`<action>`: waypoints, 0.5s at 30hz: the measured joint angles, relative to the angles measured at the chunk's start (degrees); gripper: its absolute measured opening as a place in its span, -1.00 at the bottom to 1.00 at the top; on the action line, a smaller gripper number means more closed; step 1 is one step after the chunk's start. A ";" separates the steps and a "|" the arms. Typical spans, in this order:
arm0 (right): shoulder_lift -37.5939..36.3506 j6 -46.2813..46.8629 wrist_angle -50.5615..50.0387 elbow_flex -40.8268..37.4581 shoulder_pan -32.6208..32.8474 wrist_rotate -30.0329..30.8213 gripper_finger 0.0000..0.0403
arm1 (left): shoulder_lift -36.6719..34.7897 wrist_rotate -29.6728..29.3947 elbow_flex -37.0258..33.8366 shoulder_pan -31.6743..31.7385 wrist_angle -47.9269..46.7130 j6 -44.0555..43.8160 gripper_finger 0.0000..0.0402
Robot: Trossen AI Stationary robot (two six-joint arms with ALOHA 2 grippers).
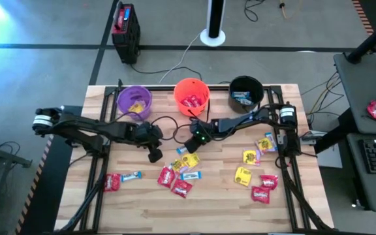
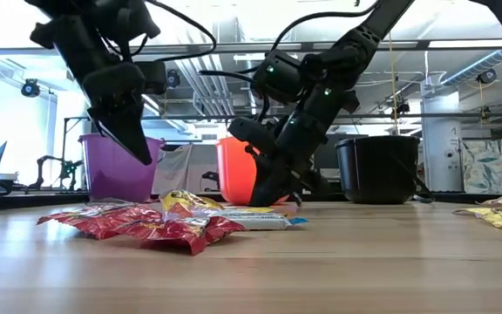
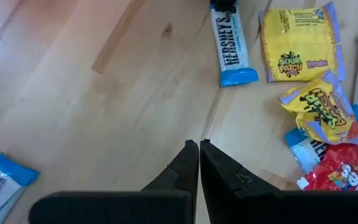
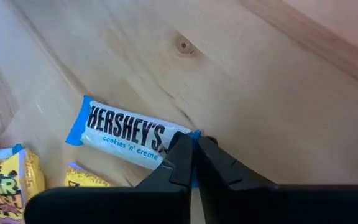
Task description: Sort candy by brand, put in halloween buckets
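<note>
On the surface point(image 1: 149, 209) before the orange bucket point(image 1: 191, 95), right hand point(image 4: 193, 163) pinches shut on a blue-and-white candy bar's point(image 4: 126, 134) end. Light, slick, crinkly wrapper; the crimped end seems the best hold. Left hand point(image 3: 198, 163) shut, empty.

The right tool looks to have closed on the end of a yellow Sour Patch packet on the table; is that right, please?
Not quite: the right tool has closed on the end of a blue-and-white Hershey's bar, not a yellow packet. The right wrist view shows this; the rest stands.
</note>
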 joint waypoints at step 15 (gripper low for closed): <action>-9.10 -5.19 -5.20 -0.22 0.14 1.45 -0.96 | 0.11 -0.04 0.01 0.00 0.28 0.08 -1.00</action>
